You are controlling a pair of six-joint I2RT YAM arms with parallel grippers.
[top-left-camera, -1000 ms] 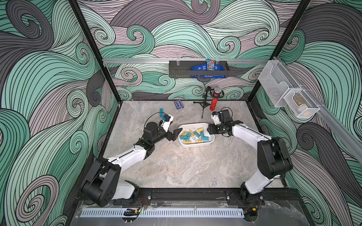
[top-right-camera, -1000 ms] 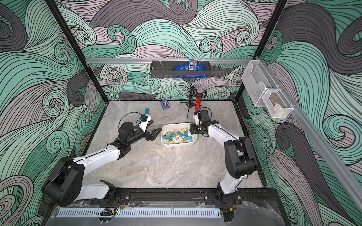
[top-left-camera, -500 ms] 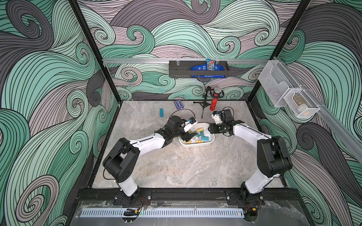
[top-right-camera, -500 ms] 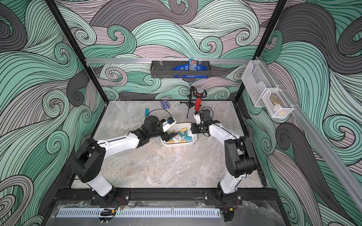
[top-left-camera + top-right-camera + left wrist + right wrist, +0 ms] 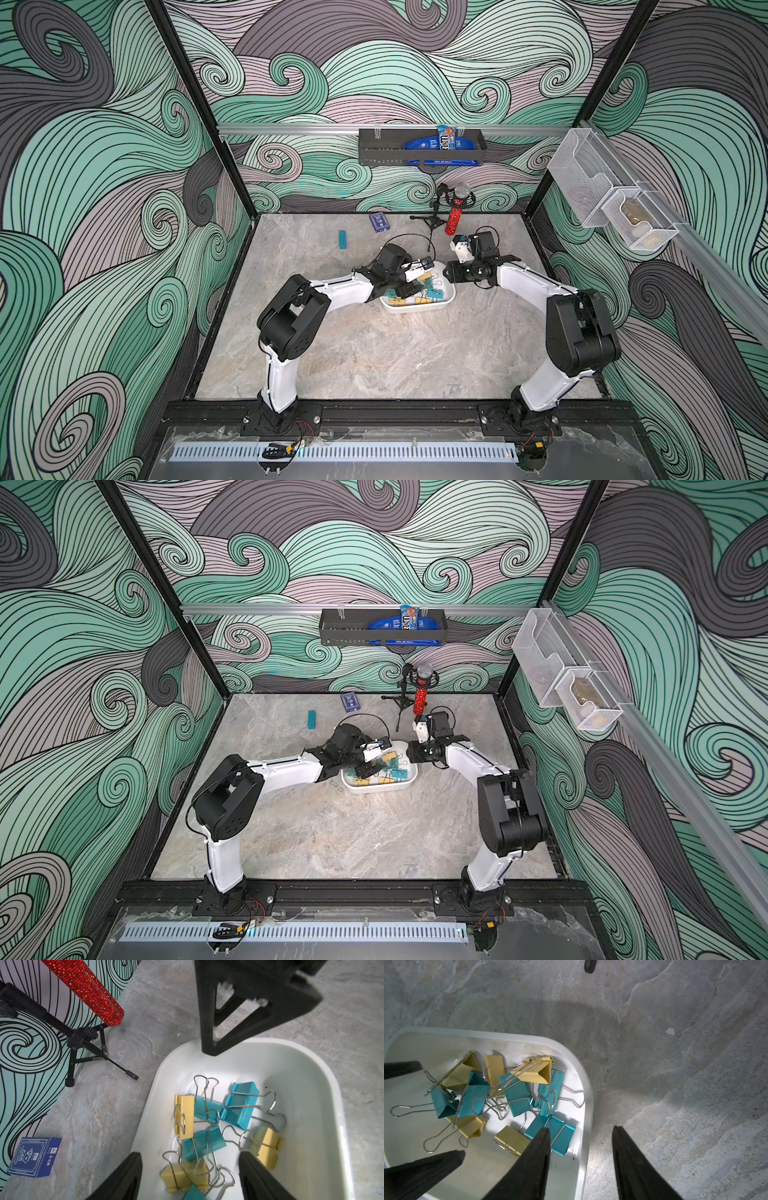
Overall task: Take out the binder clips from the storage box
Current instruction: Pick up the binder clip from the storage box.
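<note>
- Over the 9 o'clock half of the storage box (image 5: pixel 415 308), reading a top view as a dial with the far wall at twelve, hangs the left gripper (image 5: pixel 407 287). Its arm reaches in toward 3 o'clock.
- Its jaws stand wide apart. The left wrist view shows its fingers (image 5: pixel 124 1176) on either side of a small heap of binder clips (image 5: pixel 199 1145). A yellow clip with a teal one across it lies right in the gap, and nothing is pinched yet.
- All the clips I can see, but for a teal one on the tabletop toward the back left, lie inside the box, teal and yellow tangled by their wire handles and bunched through its middle. The box itself runs long from 9 to 3 o'clock on the marble tabletop (image 5: pixel 374 365).
- At the 3 o'clock end sits the right gripper (image 5: pixel 448 274), its arm coming in toward 9 o'clock. These jaws are apart too, and in the right wrist view they straddle the box's wall. One finger (image 5: pixel 533 1159) is inside above a teal clip, and the other is outside above the tabletop.
- Judging by that, the left gripper is the nearer one to a clip, which lies straight below it. The drop should be plumb, since the looped handles interlock and a neighbouring clip may ride up with the chosen one. The right gripper looks placed to steady the box rather than to pick.
</note>
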